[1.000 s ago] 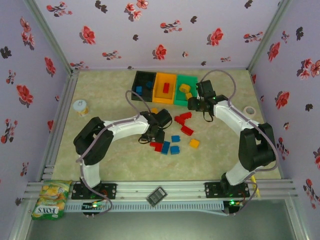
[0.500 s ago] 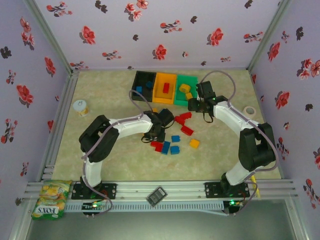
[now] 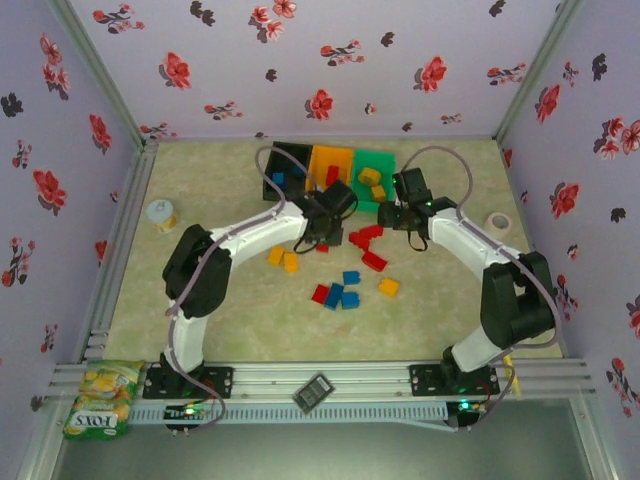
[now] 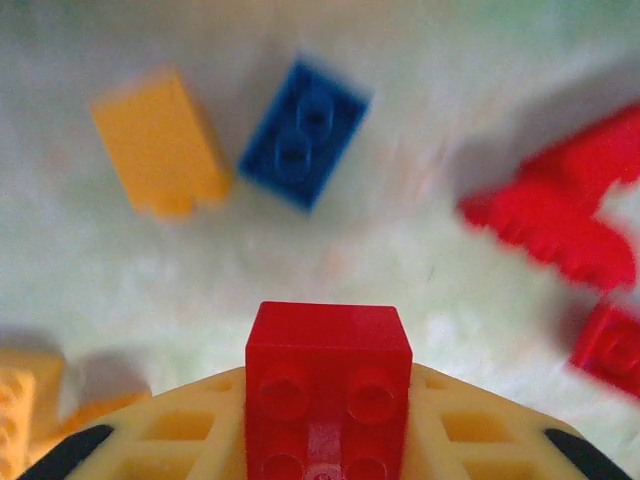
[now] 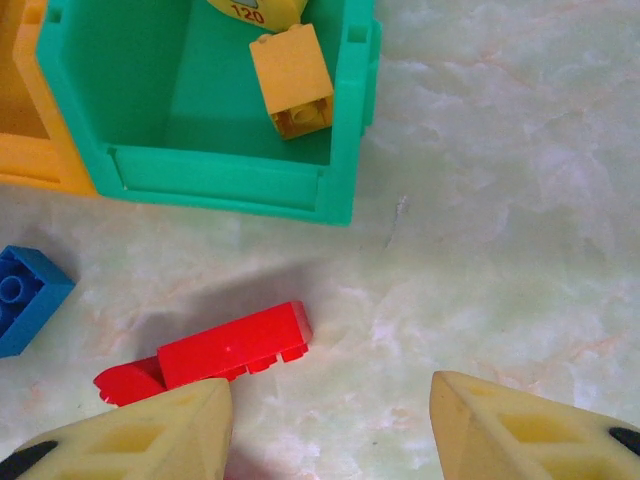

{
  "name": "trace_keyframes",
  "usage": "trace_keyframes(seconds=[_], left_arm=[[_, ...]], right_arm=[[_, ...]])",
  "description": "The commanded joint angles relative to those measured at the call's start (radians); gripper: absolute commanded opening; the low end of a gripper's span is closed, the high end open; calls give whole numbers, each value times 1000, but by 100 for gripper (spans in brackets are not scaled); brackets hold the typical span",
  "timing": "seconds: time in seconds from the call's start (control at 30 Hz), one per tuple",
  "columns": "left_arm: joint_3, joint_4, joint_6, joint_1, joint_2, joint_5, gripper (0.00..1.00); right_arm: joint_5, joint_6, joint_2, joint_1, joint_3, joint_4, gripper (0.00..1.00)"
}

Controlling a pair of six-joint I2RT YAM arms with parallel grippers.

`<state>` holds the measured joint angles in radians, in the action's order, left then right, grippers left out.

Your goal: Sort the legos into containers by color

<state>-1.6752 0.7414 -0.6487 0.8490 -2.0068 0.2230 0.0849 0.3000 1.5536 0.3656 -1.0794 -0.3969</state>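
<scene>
Black bin (image 3: pixel 292 147) holds blues (image 3: pixel 279 181), orange bin (image 3: pixel 333 149) a red (image 3: pixel 331 176), green bin (image 5: pixel 230 185) yellows (image 5: pixel 292 80). Left jaws clamp a red brick (image 4: pixel 328 350). Right jaws stand apart, a red oblong (image 5: pixel 232 348) just ahead. Loose bricks (image 3: pixel 350 278) remain below them.

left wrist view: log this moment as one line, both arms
left end effector: shut on red lego | right end effector: open, empty, over table near green bin

Glossy plastic red brick (image 4: pixel 328 372), smooth marbled matt tabletop (image 5: pixel 500 150)
</scene>
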Motion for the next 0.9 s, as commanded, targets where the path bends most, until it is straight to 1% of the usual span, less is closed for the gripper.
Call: trace_keyframes(seconds=[0.0,0.17,0.3,0.33,0.37,0.4,0.43,0.57,0.6,0.63,0.67,0.7,0.73,0.77,0.87], left_arm=[[-137,27,102,-50,-64,56,34],[-364,-9,190,-103,-195,56,34],[-542,-14,212,-149,-308,45,34],[-573,-31,219,-162,-331,37,34],[-590,-65,234,-176,-349,6,34],[-582,-120,259,-188,-357,-35,36],[-584,-159,265,-199,-370,-42,37],[-676,-160,267,-242,-437,-70,38],[-682,-163,270,-249,-440,-82,40],[-683,-167,275,-253,-439,-88,45],[-682,-165,282,-253,-431,-90,57],[-674,-164,290,-254,-419,-93,66],[-658,-169,298,-250,-400,-96,72],[-627,-180,303,-250,-371,-95,74],[-536,-201,302,-249,-282,-94,75]], right_arm=[[45,32,-41,16,25,-7,55],[51,47,-57,41,48,-9,55],[62,63,-63,73,63,-9,55],[65,66,-65,82,66,-9,55],[68,71,-64,92,69,-8,55],[68,75,-64,99,72,-8,55],[69,78,-64,107,75,-6,55],[77,87,-68,135,82,-10,55],[77,87,-68,139,82,-12,55],[78,88,-70,143,86,-11,55],[79,88,-71,145,86,-13,55],[80,88,-71,148,87,-16,55],[81,85,-69,151,89,-18,55],[85,84,-69,154,91,-17,55],[84,78,-57,160,93,-21,55]])
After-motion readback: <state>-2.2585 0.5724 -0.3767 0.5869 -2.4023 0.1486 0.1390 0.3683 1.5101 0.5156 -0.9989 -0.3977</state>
